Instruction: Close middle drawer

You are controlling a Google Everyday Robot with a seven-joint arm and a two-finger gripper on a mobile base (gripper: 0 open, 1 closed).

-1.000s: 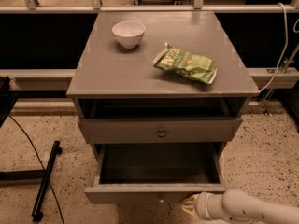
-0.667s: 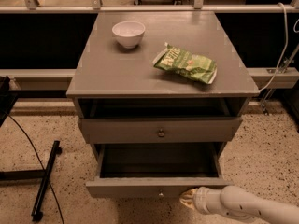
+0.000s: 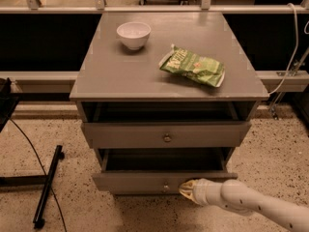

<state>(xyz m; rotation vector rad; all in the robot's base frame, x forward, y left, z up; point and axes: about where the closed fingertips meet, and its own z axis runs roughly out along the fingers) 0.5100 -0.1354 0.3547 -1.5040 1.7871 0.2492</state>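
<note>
The grey cabinet (image 3: 169, 76) fills the middle of the camera view. Its middle drawer (image 3: 130, 181) stands pulled out partway, with its dark inside showing and a small brass knob (image 3: 165, 187) on its flat front. My gripper (image 3: 186, 189) reaches in from the lower right on a white arm (image 3: 251, 206). Its yellowish tip is against the drawer front, just right of the knob. The lowest drawer is hidden below the middle one.
The upper drawer (image 3: 120, 135) with its own knob (image 3: 167, 138) is slightly open. A white bowl (image 3: 133, 35) and a green snack bag (image 3: 194, 66) lie on the cabinet top. A black stand and cable (image 3: 47, 186) are on the speckled floor at left.
The middle drawer's front has slid back toward the cabinet. My gripper has moved with it, in toward the cabinet and a little left.
</note>
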